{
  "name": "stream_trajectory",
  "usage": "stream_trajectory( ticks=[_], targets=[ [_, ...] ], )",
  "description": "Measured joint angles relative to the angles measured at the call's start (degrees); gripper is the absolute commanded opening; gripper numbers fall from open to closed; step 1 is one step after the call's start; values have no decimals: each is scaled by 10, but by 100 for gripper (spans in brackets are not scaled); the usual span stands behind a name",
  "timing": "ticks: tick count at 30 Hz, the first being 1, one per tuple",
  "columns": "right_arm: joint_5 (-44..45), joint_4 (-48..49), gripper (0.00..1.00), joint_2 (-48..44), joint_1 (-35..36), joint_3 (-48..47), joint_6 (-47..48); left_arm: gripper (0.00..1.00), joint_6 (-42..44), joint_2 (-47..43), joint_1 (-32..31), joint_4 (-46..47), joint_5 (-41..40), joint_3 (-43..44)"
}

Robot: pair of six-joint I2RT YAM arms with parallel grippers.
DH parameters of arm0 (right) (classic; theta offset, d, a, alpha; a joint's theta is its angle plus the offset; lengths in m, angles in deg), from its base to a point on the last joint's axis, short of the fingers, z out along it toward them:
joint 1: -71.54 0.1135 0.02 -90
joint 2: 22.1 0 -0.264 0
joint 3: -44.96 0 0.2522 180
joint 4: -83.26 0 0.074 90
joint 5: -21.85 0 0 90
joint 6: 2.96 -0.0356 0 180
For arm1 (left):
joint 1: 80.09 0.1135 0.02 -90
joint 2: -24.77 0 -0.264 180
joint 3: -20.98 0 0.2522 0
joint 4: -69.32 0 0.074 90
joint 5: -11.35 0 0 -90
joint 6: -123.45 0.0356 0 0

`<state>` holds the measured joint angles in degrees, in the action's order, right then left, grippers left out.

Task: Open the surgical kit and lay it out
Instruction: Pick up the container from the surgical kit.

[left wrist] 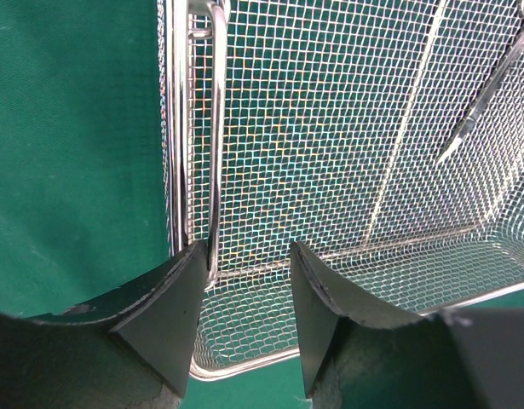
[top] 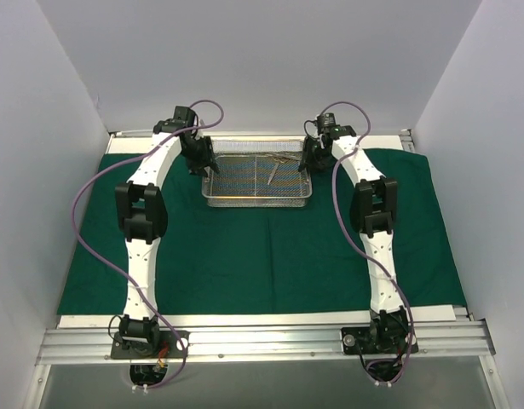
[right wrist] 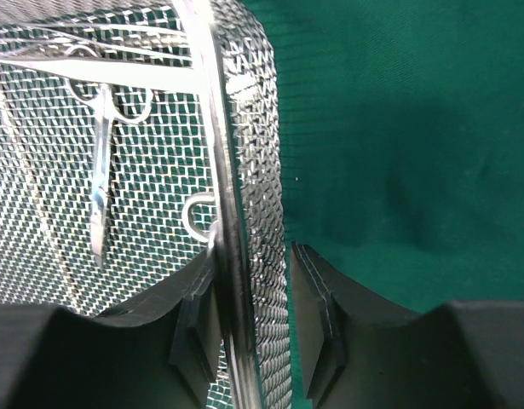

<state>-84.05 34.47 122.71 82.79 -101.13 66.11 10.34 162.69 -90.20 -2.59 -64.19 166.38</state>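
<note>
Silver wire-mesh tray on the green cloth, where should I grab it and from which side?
I'd take the silver rectangular wire-mesh tray by its two short end walls, coming down from above. Each wall is a thin upright rim that slips between two fingers, as the left gripper and right gripper straddle them now.

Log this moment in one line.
left hand: open, astride tray left handle | right hand: astride tray right wall, grip unclear | instruments: in tray | cloth: spread

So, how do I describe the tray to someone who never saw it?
A green cloth lies spread flat. At its far middle, between the left gripper and right gripper, sits the tray: the only silver wire-mesh thing, holding thin instruments.
</note>
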Motion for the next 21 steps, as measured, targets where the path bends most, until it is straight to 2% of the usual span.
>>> stream_trajectory(
  ticks=[15, 21],
  targets=[
    [-7, 0, 32, 4, 4, -1, 0, 56, -2, 0, -2, -8, -35, 15],
    [-10, -2, 32, 4, 5, -1, 0, 63, -4, 0, -7, -12, -57, 25]
  ],
)
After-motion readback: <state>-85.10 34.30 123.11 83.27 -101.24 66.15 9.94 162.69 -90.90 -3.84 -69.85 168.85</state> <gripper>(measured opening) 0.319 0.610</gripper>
